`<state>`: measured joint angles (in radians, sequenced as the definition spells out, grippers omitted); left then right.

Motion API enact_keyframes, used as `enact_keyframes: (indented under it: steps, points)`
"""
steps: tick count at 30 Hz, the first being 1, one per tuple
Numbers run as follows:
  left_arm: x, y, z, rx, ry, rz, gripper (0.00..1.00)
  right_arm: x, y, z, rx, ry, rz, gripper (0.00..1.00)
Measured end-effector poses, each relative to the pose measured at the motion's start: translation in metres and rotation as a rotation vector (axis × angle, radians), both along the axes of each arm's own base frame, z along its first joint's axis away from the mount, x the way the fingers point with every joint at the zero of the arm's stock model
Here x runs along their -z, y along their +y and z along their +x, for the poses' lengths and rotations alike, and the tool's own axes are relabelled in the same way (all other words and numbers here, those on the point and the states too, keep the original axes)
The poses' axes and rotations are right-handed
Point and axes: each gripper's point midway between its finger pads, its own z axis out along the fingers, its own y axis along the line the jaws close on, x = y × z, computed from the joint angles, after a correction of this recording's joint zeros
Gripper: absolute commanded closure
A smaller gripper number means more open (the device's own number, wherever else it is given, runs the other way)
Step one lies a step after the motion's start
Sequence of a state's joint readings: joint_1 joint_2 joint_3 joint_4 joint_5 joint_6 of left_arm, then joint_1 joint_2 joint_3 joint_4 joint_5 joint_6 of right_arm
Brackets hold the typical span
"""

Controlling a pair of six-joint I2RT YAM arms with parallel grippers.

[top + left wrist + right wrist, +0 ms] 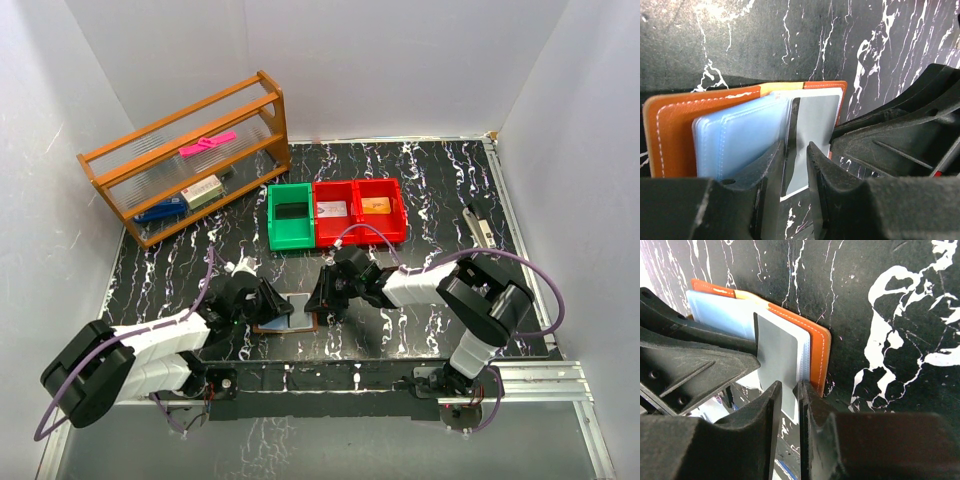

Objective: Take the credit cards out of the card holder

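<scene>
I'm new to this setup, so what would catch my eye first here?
The left hand and right hand meet over the open orange-brown card holder near the table's front edge. A silver-grey card sticks out of it between the left hand's fingers. Farther back sit a green bin, two red bins and a wooden rack.

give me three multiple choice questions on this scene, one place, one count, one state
1. Where is the card holder? A far back by the wall; B near edge, between the left gripper and right gripper; C hanging in the air.
2. How many bins are red? A one; B two; C three.
3. The card holder is: A open; B folded shut; C rolled up.
1 B, it lies between both grippers' fingers. 2 B, two red bins stand right of the green bin. 3 A, its pale blue inside shows, grey card sticking out.
</scene>
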<state>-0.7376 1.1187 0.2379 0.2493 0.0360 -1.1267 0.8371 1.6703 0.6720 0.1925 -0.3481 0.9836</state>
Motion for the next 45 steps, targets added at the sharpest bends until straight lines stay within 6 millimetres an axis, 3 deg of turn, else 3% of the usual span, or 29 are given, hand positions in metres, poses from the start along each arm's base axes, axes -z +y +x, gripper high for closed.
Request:
enact_keyframes:
  steps: [5,11,30,42,45]
  points:
    - [-0.001,-0.002,0.002,0.002,-0.027,-0.026,0.80,-0.001,0.000,0.000,-0.017,-0.006,-0.001,0.79]
    - [0.001,0.001,0.001,0.017,-0.059,-0.028,1.00,-0.002,0.001,0.000,-0.027,-0.006,-0.013,0.82]
    - [-0.010,0.003,-0.011,0.107,-0.102,-0.028,1.00,0.000,0.001,0.002,0.057,0.048,-0.015,0.81]
    - [-0.052,-0.001,0.000,0.148,-0.175,0.016,1.00,-0.001,-0.009,0.003,0.081,-0.039,-0.107,0.78]
    - [-0.051,0.005,0.003,0.147,-0.170,0.077,1.00,-0.003,-0.016,0.003,0.072,-0.059,-0.145,0.75]
